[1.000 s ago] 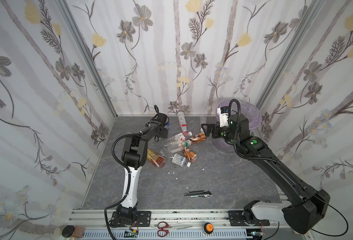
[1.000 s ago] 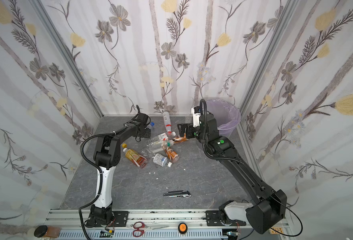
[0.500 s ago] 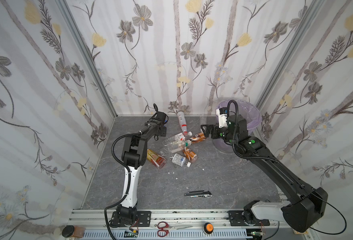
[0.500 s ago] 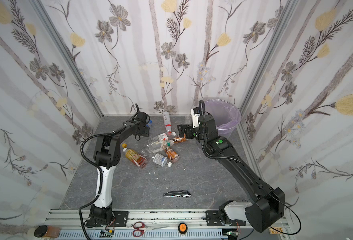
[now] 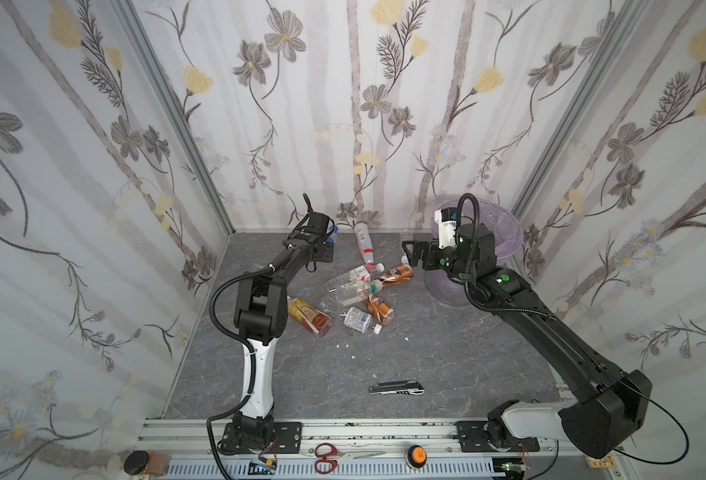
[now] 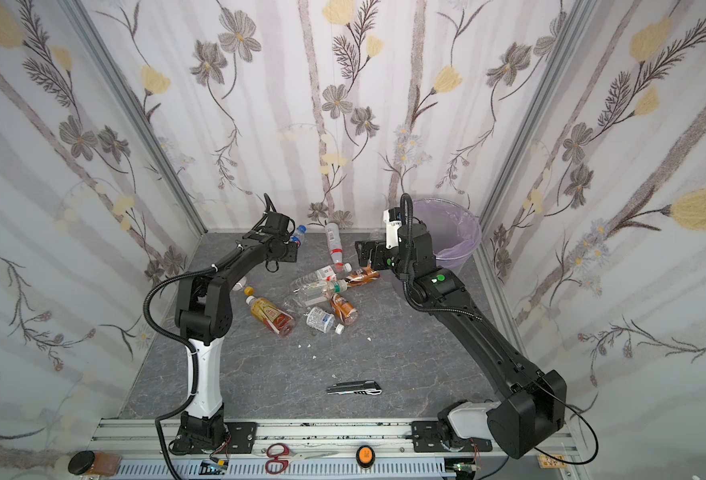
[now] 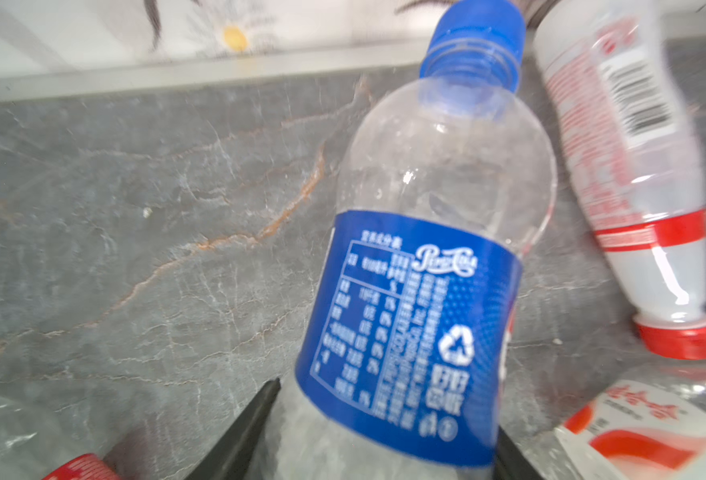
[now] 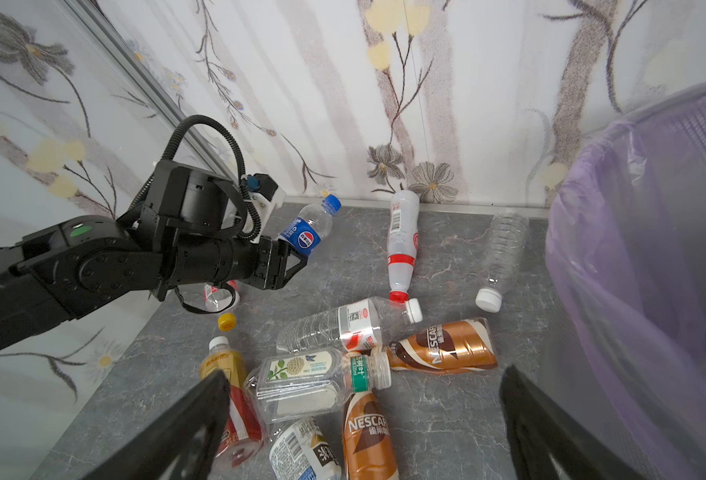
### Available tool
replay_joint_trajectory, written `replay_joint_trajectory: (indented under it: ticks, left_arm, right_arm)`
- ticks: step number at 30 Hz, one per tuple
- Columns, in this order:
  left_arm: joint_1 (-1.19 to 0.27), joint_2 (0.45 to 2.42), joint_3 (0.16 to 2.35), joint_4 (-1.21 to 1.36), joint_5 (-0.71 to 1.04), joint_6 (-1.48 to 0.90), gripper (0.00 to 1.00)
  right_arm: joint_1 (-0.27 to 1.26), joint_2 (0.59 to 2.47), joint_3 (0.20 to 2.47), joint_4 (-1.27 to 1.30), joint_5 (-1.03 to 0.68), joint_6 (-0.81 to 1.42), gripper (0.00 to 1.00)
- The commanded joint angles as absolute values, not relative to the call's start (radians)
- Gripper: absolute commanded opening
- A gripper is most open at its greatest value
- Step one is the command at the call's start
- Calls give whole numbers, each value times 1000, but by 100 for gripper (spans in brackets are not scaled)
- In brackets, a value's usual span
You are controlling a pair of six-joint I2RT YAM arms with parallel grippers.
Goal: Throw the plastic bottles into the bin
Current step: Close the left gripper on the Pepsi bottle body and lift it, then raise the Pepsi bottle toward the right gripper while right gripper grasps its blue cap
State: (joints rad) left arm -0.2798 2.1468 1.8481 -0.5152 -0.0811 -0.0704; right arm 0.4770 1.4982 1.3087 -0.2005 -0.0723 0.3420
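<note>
Grip on the left pincer point(image 8: 297, 259): I am clamping the Pepsi bottle point(image 7: 409, 316) by its lower body, fingers point(image 7: 251, 424) pressing either side below the blue label, jaws roughly half closed. The bottle's long axis is running at a steep angle to the pincer, with the blue cap leading toward the back wall point(image 5: 343, 124) and tipping slightly upward. Judged from the right wrist view, it is hanging clear of the table point(image 5: 426, 365).

Right pincer point(image 5: 408, 254): jaws standing fully apart, gripping nothing and touching nothing, hovering above the heap point(image 8: 343, 365) of loose bottles mid-table.

Bin point(image 5: 505, 216): standing in the back right corner, just beside my right wrist and well apart from the left pincer. From the held bottle it is lying across the table to the right, with the heap and my right forearm sitting between. The right arm is much the nearer of the two.

Finding: the carry is calling for a rightward sweep, high enough to clear both the heap and the rim, with the right arm obstructing the direct line.
</note>
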Motion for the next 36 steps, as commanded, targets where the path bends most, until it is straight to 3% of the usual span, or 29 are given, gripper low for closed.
replay_joint_trajectory:
  ticks: [1, 6, 17, 22, 36]
  left_arm:
    - [-278, 2059, 1823, -427, -8, -86, 59]
    - [-288, 1902, 1718, -291, 84, -134, 59]
    - [-403, 1594, 1272, 128, 164, -175, 59]
    - [-435, 1501, 1125, 264, 166, -196, 59]
    - [-548, 1446, 1031, 306, 108, -192, 58]
  right_arm:
    - [475, 1523, 1354, -105, -95, 390, 100]
    - [455, 1603, 1446, -53, -179, 495, 100]
    - [453, 1796, 1652, -43, -346, 600, 98]
    - [460, 1860, 1687, -51, -406, 619, 89]
    - [489, 1971, 1754, -67, -401, 603, 71]
